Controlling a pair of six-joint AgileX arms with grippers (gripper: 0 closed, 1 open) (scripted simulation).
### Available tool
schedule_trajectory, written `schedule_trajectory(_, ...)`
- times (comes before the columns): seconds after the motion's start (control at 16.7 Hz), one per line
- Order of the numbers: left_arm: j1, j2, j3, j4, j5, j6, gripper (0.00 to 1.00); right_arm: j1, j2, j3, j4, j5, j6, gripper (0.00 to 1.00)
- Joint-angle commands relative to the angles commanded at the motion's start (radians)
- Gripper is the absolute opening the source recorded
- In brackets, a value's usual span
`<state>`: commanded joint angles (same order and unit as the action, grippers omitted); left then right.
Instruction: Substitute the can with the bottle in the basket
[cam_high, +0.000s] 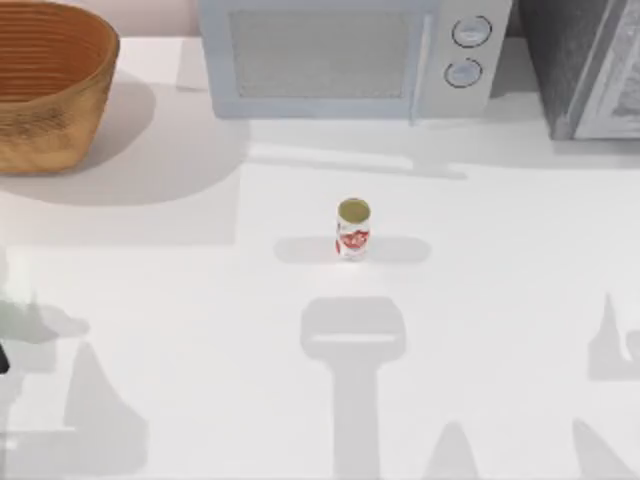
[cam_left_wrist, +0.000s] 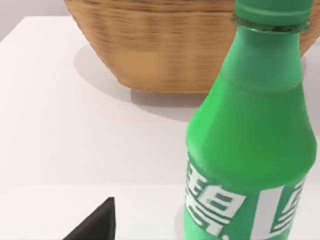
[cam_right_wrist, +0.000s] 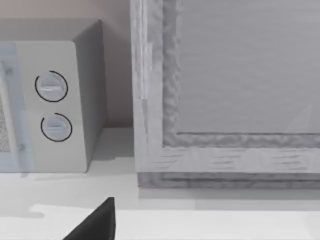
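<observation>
can (cam_high: 353, 228) stands mid-table; left wrist adds bottle (cam_left_wrist: 252, 135) near basket (cam_left_wrist: 165, 45); claws untellable.

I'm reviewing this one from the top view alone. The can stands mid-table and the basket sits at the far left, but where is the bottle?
Observer: The left wrist view has it. The bottle is green with a whitish label band, upright and close to that camera.
Operator: Is it near the basket?
Observer: Yes. The basket stands just behind it, with a strip of bare table between them.
Operator: What does the right arm face?
Observer: The right wrist view looks at the microwave, on its dial side, and at the grey cabinet beside it.
</observation>
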<state>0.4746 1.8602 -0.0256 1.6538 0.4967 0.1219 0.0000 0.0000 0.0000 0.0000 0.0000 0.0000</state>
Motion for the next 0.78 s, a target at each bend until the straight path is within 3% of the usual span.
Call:
schedule_trajectory(0.3,0.029,0.118,0.001,0.11,0.033,0.011,1.0,0.0,0.0,0.0,0.0,0.0,0.0,1.0)
schedule_trajectory(0.78,0.021,0.134,0.015,0.106,0.026,0.009,1.0,0.0,0.0,0.0,0.0,0.0,0.0,1.0)
